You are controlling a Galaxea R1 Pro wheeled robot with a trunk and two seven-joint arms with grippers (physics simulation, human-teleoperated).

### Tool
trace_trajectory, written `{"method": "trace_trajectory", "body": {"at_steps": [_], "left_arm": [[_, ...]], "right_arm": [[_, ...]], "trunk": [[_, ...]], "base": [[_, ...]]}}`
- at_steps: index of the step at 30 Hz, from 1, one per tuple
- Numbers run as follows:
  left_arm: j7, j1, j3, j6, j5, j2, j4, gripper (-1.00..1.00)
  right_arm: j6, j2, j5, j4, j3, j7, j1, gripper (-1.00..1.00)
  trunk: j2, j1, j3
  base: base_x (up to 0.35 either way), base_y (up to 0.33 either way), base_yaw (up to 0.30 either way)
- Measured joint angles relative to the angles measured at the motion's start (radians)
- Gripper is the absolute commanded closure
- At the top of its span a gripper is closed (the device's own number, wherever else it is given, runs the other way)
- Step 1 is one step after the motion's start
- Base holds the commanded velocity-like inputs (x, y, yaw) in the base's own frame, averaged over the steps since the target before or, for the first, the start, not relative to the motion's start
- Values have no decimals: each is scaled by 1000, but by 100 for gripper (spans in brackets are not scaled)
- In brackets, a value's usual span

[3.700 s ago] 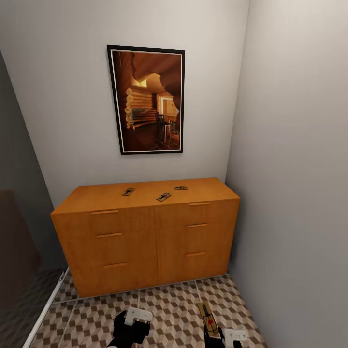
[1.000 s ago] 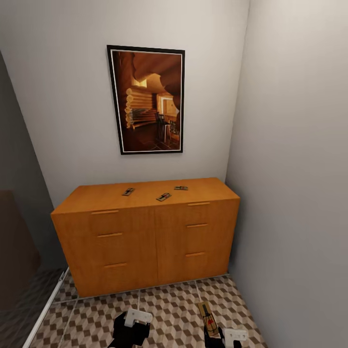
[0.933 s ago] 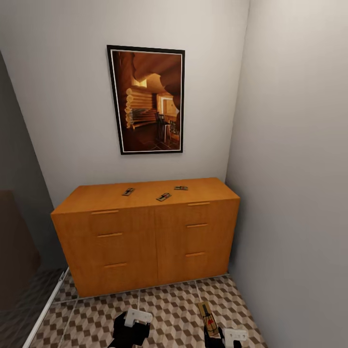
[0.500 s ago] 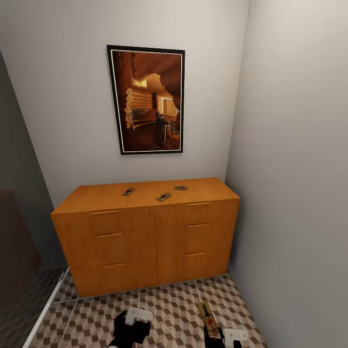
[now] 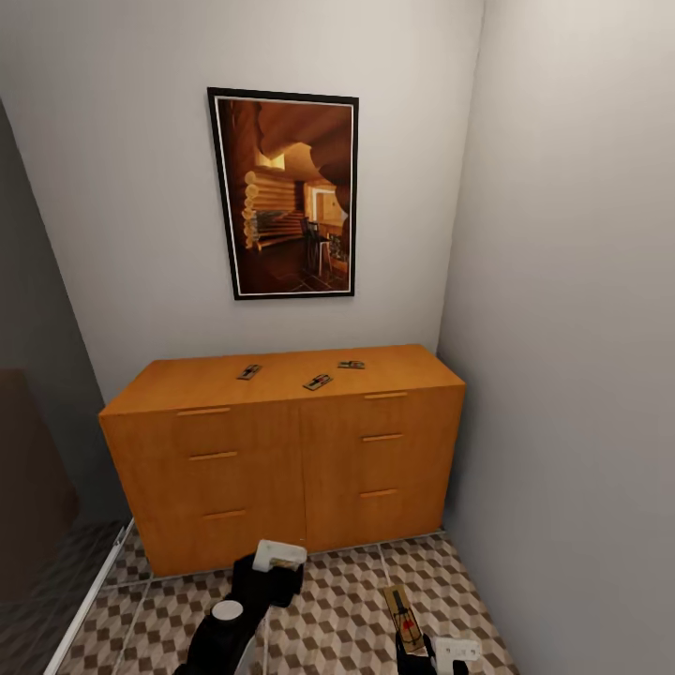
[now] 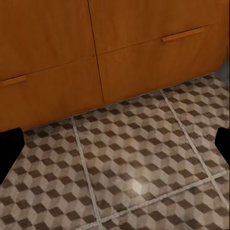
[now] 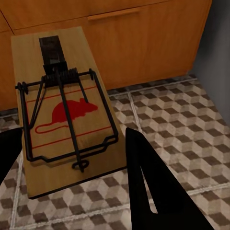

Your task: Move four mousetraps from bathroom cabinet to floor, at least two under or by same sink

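- Wooden mousetrap, printed with a red mouse outline and no readable words, sits clamped in the right gripper jaws.
- Three mousetraps lie on the cabinet top.
- Left gripper jaws apart above the bathroom floor.

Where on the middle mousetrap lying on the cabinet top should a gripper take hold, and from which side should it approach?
Grip the middle mousetrap across the long edges of its flat wooden board, coming straight down from above. It lies flat on the cabinet top, angled, near the front edge, so only its thin edges offer purchase, and the fingers should turn to match its slant. Its wire parts look too small to judge.
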Motion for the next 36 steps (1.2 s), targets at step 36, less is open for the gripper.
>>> {"method": "trace_trajectory", "body": {"at_steps": [36], "left_arm": [[2, -331, -2, 454, 2, -59, -243, -100]], "right_arm": [[1, 0, 0, 0, 0, 0, 0, 100]], "trunk": [[0, 0, 0]], "base": [[0, 0, 0]]}}
